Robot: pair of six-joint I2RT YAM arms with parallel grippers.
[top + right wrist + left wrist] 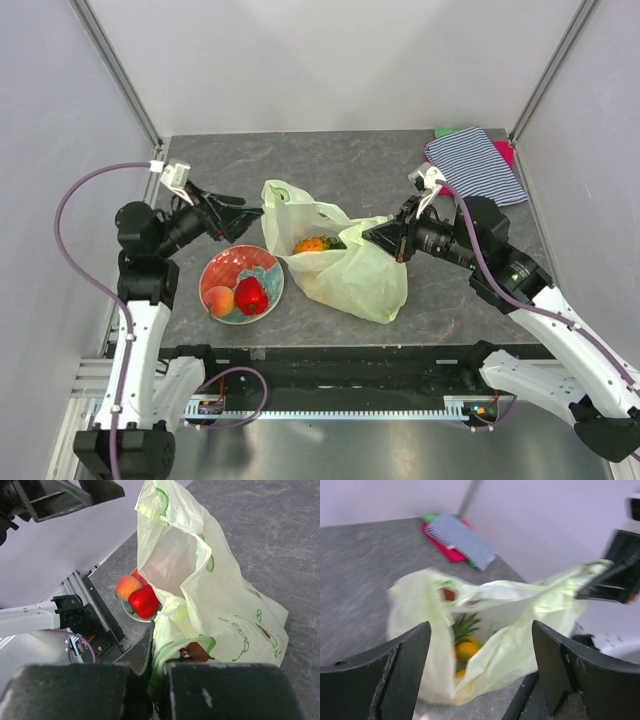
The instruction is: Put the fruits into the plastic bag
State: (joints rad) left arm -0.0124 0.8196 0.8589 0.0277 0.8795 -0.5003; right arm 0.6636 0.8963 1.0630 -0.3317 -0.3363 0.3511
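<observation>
The pale green plastic bag (350, 265) lies mid-table with its mouth open toward the left. An orange pineapple (313, 244) with green leaves lies inside it, and also shows in the left wrist view (465, 645). My right gripper (372, 235) is shut on the bag's right rim (172, 645) and holds it up. My left gripper (245, 212) is open and empty, just left of the bag's handle (277, 194). A peach (220, 300) and a red pepper-like piece (251, 296) lie on the red plate (232, 263); both show in the right wrist view, peach (127, 586), red piece (144, 601).
A striped blue-white cloth (475, 165) over a pink and green item lies at the back right, also in the left wrist view (460, 539). The table's front rail (330, 355) runs below the plate and bag.
</observation>
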